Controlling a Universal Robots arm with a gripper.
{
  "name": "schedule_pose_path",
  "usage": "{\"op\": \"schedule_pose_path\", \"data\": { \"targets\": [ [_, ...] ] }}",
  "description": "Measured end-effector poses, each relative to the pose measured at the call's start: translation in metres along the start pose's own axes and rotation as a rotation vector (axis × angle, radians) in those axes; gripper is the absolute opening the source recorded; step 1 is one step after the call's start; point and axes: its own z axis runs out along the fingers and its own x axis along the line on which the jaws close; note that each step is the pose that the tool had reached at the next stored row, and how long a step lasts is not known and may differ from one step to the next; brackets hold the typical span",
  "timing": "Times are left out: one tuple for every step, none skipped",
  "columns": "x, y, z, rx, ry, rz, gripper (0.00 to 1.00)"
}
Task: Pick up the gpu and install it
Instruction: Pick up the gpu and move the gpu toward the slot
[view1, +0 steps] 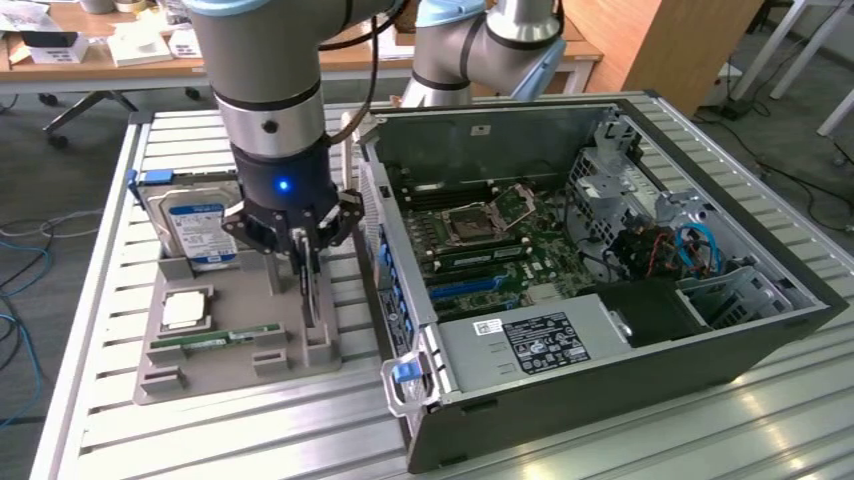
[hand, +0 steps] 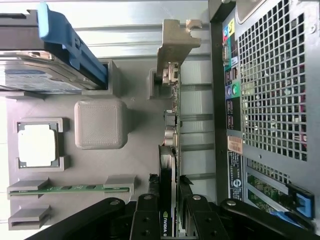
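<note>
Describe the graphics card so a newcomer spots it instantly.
Beside the computer case lies a grey tray. On the tray's edge nearest the case, the graphics card stands on edge, gripped by the claw. Unlike the blue-labelled hard drive, it is slim and black.

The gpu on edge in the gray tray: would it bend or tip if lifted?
Probably stiff: the gpu is a rigid board with a metal bracket. Standing on edge in the gray tray, it would likely tip if unsupported. Its exposed parts look fragile.

Wooden desk (view1: 120, 72) behind (cluttered), wood cabinet (view1: 667, 45), grey floor (view1: 54, 180), perhaps carpeted
</note>
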Motion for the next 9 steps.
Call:
{"op": "schedule_pose_path", "data": {
  "targets": [
    [0.0,0.0002,-0.0038,0.0,0.0001,0.0,0.26],
    [0.0,0.0004,-0.0075,0.0001,0.0001,0.0,0.26],
    [0.0,0.0006,-0.0113,0.0,0.0001,0.0,0.26],
    [-0.001,0.0007,-0.0151,0.0,0.0,0.0,0.26],
    [-0.001,0.0009,-0.0192,0.0,0.0,0.0,0.26],
    [-0.001,0.0011,-0.0234,0.0,0.0001,0.0,0.26],
    [-0.001,0.0013,-0.0276,0.0,0.0001,0.0,0.26],
    [-0.001,0.0015,-0.0321,0.0,0.0001,0.0,0.26],
    [-0.001,0.0017,-0.0365,0.0,0.0001,0.0,0.26]
  ]
}}
